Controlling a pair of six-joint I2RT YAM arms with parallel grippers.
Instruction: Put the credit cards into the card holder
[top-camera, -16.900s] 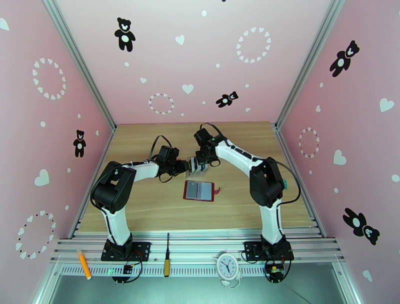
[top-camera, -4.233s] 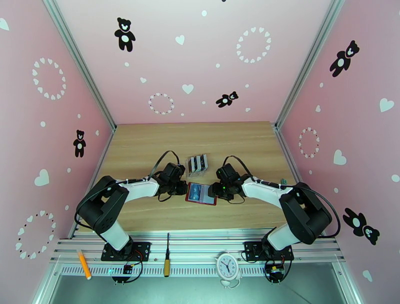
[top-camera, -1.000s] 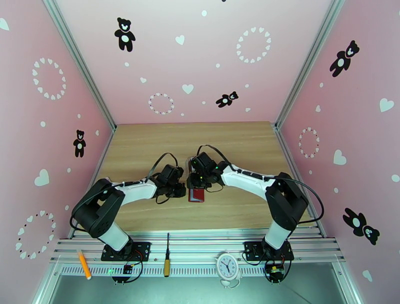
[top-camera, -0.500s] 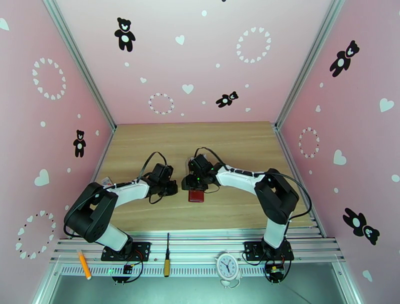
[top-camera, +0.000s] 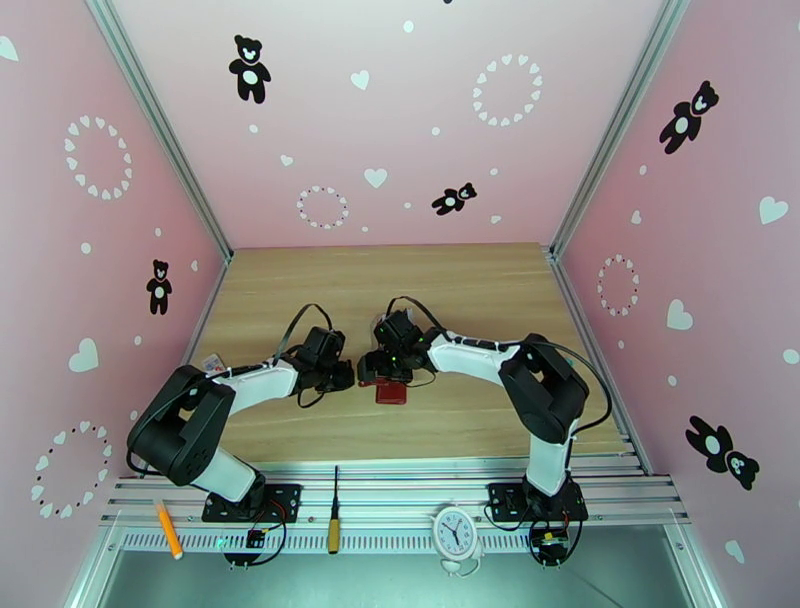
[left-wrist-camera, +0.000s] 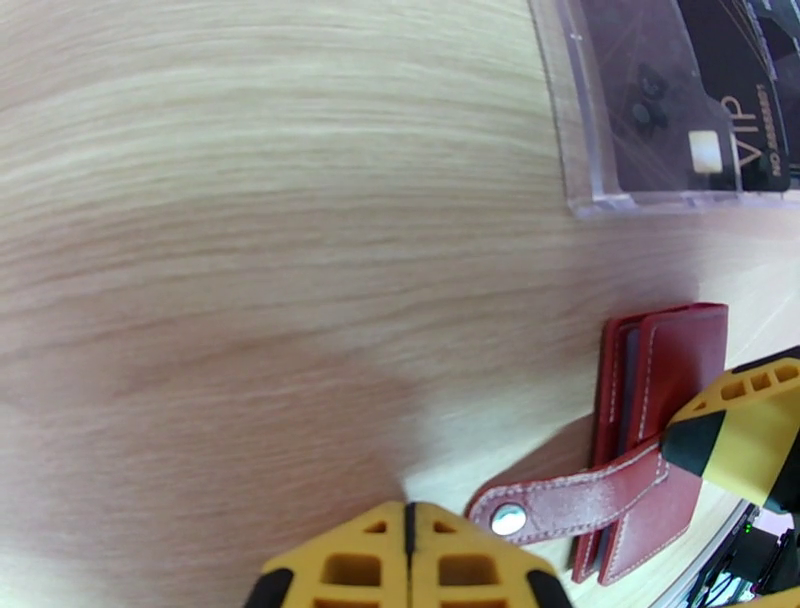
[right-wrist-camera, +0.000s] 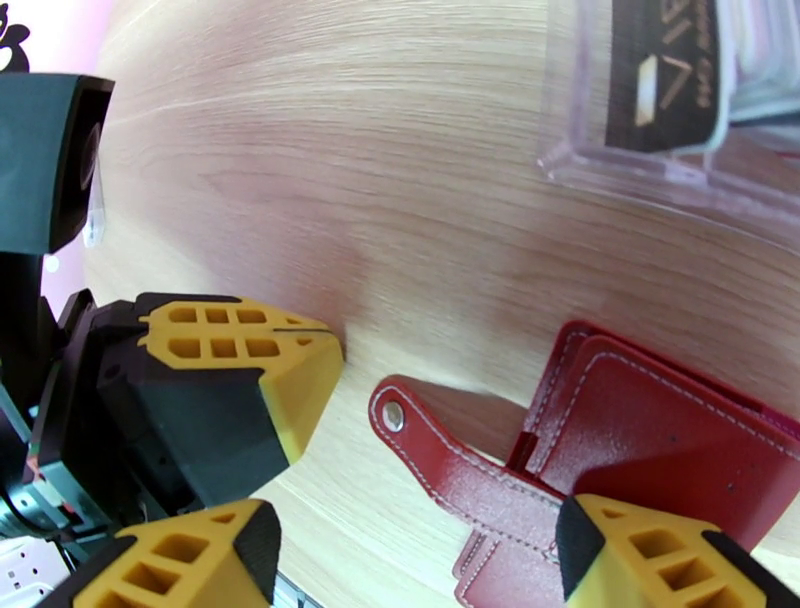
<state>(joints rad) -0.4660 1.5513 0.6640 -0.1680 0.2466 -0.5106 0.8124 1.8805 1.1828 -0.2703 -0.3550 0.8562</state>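
- Folded shut now, the card holder (right-wrist-camera: 660, 430) lay open a few seconds back with a teal card showing. Since then the left arm (top-camera: 255, 382) has drawn off to the left.
- Far left, a small white-and-red item lies on the table (left-wrist-camera: 250, 200), with plenty of room behind that arm.
- The left gripper (left-wrist-camera: 405, 530) has its yellow tips pressed together with nothing between them. It sits low over the wood, just short of the snap tab's end.
- The snap tab (left-wrist-camera: 570, 500) lies unfastened, stretched from the holder toward the left gripper, metal stud up.
- The holder lies mid-table with its stitched edges stacked; I can't see what is inside.
- The right gripper (right-wrist-camera: 420, 530) is spread wide across the tab. One fingertip (left-wrist-camera: 750, 430) is at the tab where it crosses the cover, and the other is out beside the left gripper.
- Beyond the holder stands a clear rack (left-wrist-camera: 590, 180), with a strip of bare wood between their facing edges. A black VIP card (left-wrist-camera: 690, 100) stands in it.
- To the right, the wood runs bare to the side rail.
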